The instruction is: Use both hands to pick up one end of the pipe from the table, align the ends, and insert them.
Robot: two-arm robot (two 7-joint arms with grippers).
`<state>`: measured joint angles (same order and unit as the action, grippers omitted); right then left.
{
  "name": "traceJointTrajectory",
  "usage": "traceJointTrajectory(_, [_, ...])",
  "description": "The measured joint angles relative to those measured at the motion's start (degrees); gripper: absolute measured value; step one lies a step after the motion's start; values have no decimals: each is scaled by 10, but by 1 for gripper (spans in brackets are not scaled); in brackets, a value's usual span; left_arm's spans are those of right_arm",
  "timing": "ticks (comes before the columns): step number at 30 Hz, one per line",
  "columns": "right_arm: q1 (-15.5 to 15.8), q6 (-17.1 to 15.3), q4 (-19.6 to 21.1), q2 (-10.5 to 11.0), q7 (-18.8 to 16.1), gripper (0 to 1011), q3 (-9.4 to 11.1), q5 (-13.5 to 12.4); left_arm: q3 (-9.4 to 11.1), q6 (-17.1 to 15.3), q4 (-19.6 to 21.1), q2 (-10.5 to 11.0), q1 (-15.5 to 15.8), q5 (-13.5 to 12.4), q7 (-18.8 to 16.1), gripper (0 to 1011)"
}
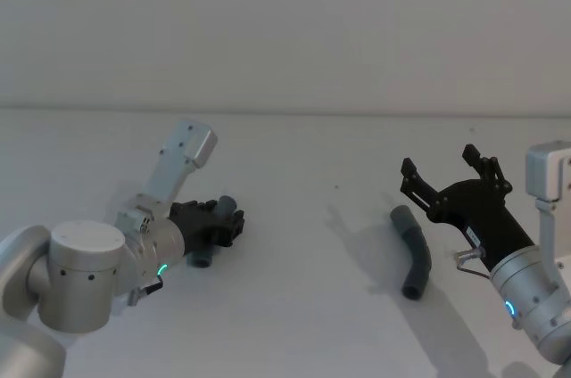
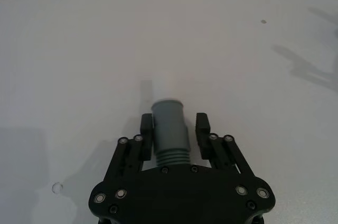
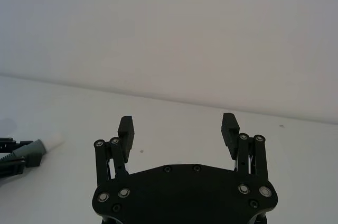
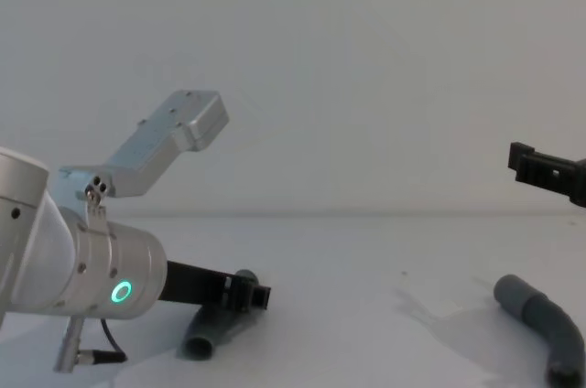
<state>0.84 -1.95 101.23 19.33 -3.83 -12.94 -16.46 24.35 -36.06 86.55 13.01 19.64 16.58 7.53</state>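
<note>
One dark-grey pipe piece lies on the white table at the left, bent, with one cuff on the surface. My left gripper is closing on it, the fingers on either side of the smooth cuff above its ribs. The right wrist view shows the pipe's plain grey end sticking out of that gripper. The other bent pipe piece lies free at the right. My right gripper hovers open just behind and above it, holding nothing.
The table around both pieces is bare white, with a broad stretch between them. A plain wall rises behind the table's far edge. A small dark speck marks the surface.
</note>
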Motion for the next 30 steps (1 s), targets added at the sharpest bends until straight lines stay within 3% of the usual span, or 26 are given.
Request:
traceJointTrajectory(6, [0, 0, 0, 0, 0, 1003, 0, 0, 0, -1, -1, 0, 0, 0, 0, 345])
traceJointTrajectory(30, [0, 0, 0, 0, 0, 1003, 0, 0, 0, -1, -1, -1, 1, 0, 1, 345])
